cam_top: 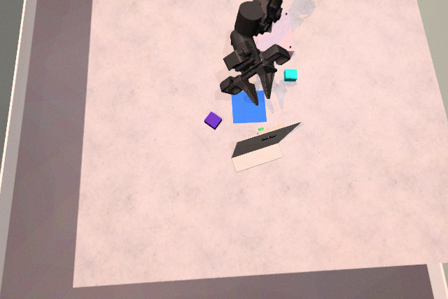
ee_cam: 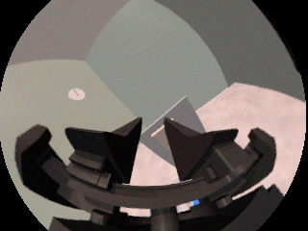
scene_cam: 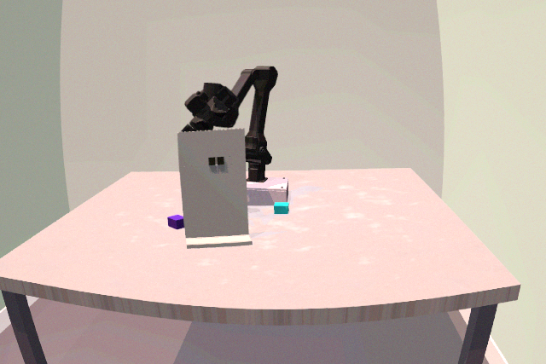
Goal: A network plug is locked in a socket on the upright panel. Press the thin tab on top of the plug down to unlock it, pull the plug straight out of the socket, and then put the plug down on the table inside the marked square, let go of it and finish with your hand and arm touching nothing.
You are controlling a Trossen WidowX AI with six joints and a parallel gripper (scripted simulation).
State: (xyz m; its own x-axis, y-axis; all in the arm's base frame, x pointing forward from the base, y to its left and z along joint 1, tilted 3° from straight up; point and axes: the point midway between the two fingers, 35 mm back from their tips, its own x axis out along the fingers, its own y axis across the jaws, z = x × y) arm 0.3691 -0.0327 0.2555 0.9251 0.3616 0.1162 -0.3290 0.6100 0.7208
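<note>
The upright grey panel [cam_top: 264, 140] [scene_cam: 213, 193] [ee_cam: 181, 122] stands on a pale base near the table's middle. Two dark socket openings [scene_cam: 216, 160] show on the side facing the exterior camera. The small green plug [cam_top: 260, 129] sticks out of the panel on the arm's side. The blue marked square [cam_top: 249, 113] lies on the table between the panel and the arm. My gripper [cam_top: 262, 100] [ee_cam: 153, 119] hangs above the square's far edge and points towards the panel. Its fingers stand partly apart with nothing between them. In the exterior view the panel hides the fingertips.
A purple cube [cam_top: 212, 120] [scene_cam: 175, 221] lies left of the square. A cyan cube [cam_top: 290, 74] [scene_cam: 281, 207] lies right of the gripper. The arm's pale base plate [cam_top: 280, 33] [scene_cam: 269, 190] sits behind.
</note>
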